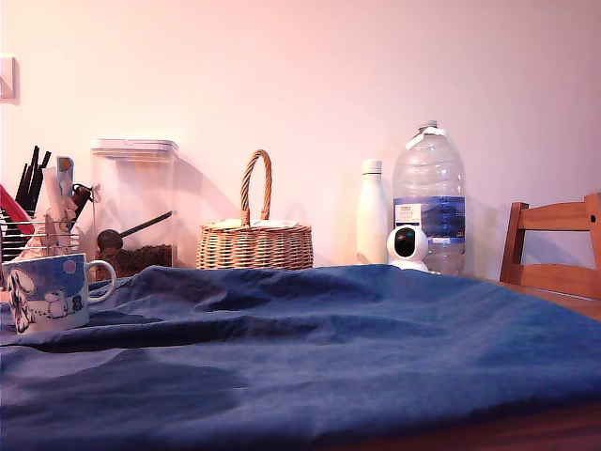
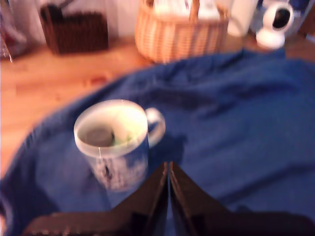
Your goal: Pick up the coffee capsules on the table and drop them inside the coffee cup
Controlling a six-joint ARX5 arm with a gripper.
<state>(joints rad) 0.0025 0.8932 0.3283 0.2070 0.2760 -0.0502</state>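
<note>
1. Only the gripper [image 2: 169,169] shows, and only in the wrist view; the exterior view shows no part of the arm.
2. Its two fingers [image 2: 147,196] are black, or very dark brown in the warm light.
3. Each finger is a wedge, broad at the base and narrowing to a point.
4. A thin seam runs between their inner edges.
5. The surfaces look matte and plain; blur hides any screws, cables or markings.

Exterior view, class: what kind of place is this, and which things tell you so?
Probably a home kitchen or dining table: a wicker basket, a large water bottle and a wooden chair stand around a table covered by a blue cloth.
</note>
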